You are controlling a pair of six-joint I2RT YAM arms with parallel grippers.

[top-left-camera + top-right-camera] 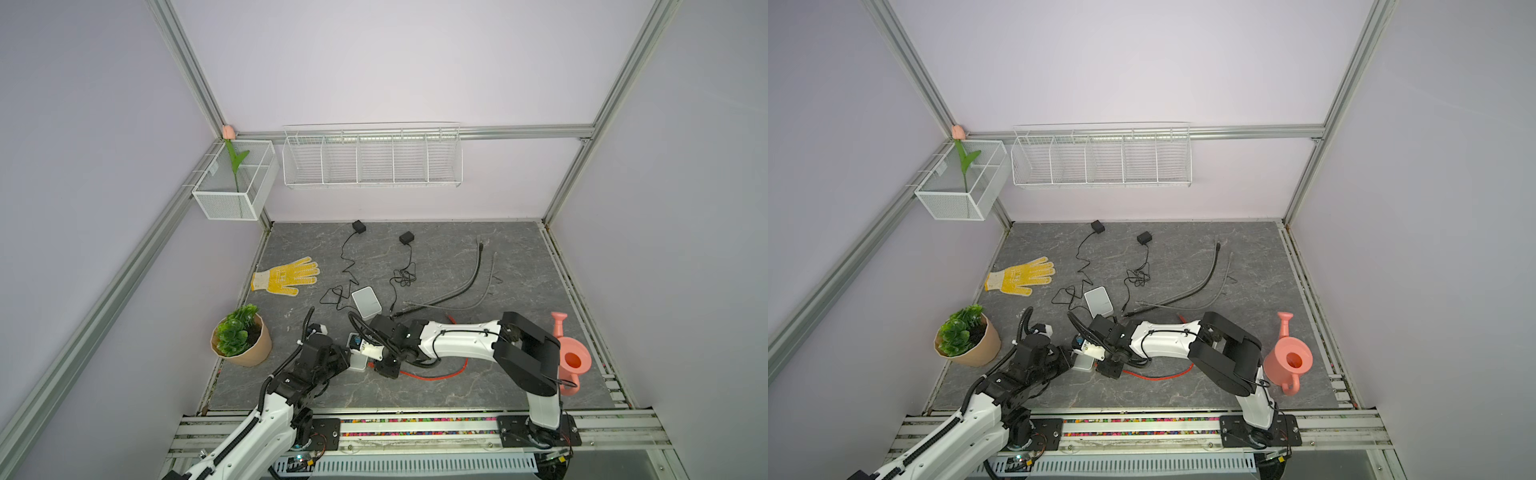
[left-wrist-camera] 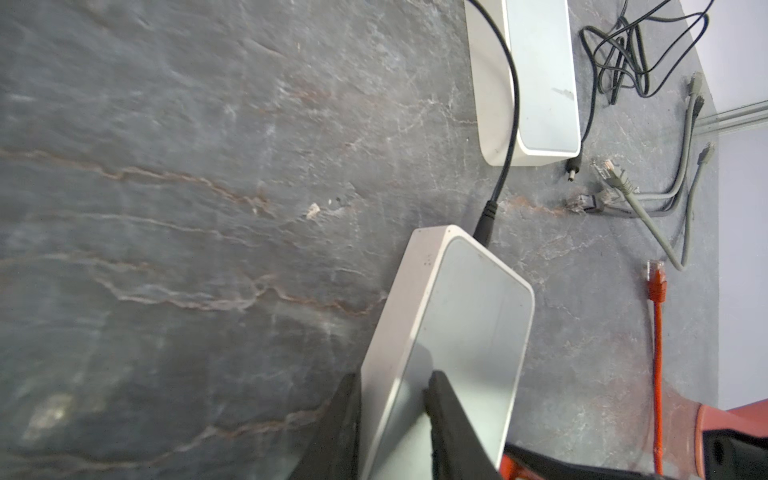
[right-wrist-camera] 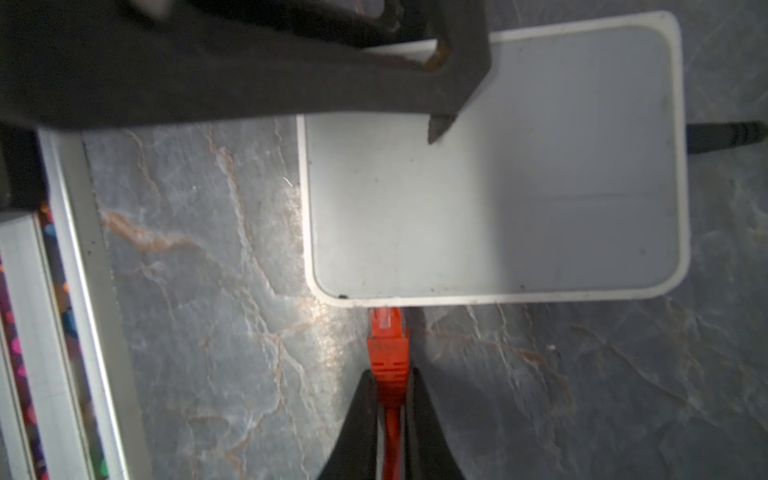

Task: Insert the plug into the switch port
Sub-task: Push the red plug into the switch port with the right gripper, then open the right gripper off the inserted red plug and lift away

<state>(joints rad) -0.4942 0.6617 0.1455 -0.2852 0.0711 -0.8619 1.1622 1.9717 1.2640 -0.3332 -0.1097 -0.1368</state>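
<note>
The white switch (image 2: 453, 332) lies on the dark stone table, and my left gripper (image 2: 395, 399) is shut on its near end, one finger on the side wall and one on the top face. In the right wrist view the switch (image 3: 519, 174) fills the upper right. The orange plug (image 3: 388, 345) points straight at its long side wall with its clear tip touching the edge. The port itself is hidden. My right gripper (image 3: 389, 382) is shut on the plug's boot. In both top views the two grippers meet over the switch (image 1: 358, 362).
A black power cable (image 2: 484, 224) runs into the switch's far end. A second white box (image 1: 366, 301), loose grey network cables (image 1: 457, 291) and black adapters (image 1: 358, 226) lie behind. A potted plant (image 1: 241, 336) and a yellow glove (image 1: 286, 276) are left, a pink watering can (image 1: 571, 359) right.
</note>
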